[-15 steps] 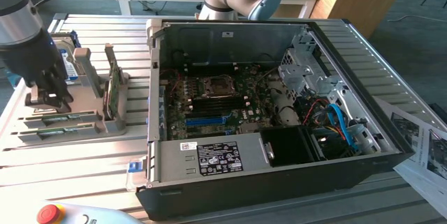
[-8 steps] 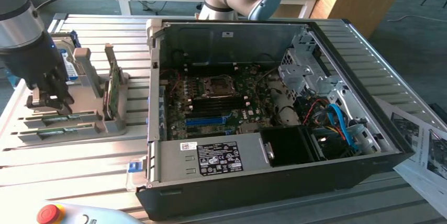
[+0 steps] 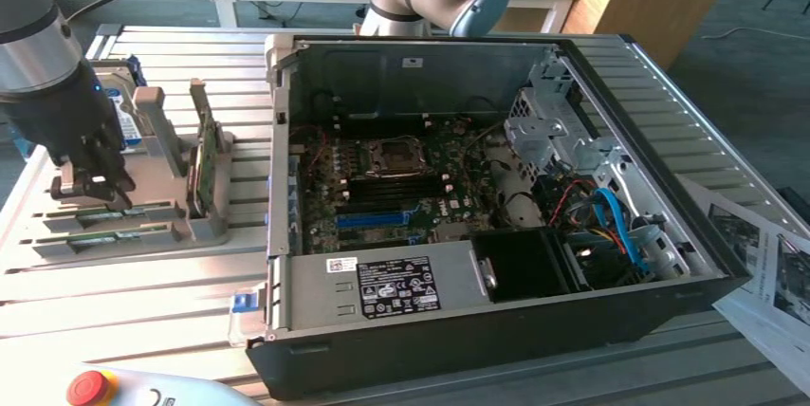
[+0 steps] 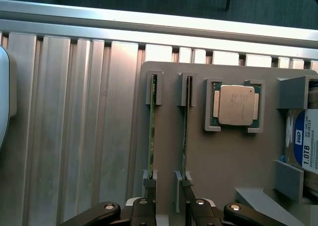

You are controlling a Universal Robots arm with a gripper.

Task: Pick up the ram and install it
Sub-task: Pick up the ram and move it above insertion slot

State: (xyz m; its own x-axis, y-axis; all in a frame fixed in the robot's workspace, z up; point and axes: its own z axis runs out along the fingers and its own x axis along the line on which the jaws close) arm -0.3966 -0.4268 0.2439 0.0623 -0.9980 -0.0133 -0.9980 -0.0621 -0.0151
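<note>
Two ram sticks stand on edge in slots of a grey holder (image 4: 223,156), one ram stick (image 4: 152,131) beside the other ram stick (image 4: 185,131). In the exterior view the ram (image 3: 112,235) lies low in the holder (image 3: 190,230) at the view's left, outside the computer case (image 3: 291,311). My gripper (image 4: 169,193) hangs just above one end of the sticks. It is open, one finger (image 4: 148,206) lined up over the first stick and the other finger (image 4: 193,206) over the second. Only bare holder shows between them. The exterior view has the gripper (image 3: 99,193) right over the holder.
A processor chip (image 4: 234,105) and a hard drive (image 4: 305,141) sit in the same holder. A broader green card (image 3: 203,164) stands on edge there. The open case shows the motherboard with blue slots (image 3: 379,218). A red stop button (image 3: 91,387) and papers (image 3: 760,264) lie nearby.
</note>
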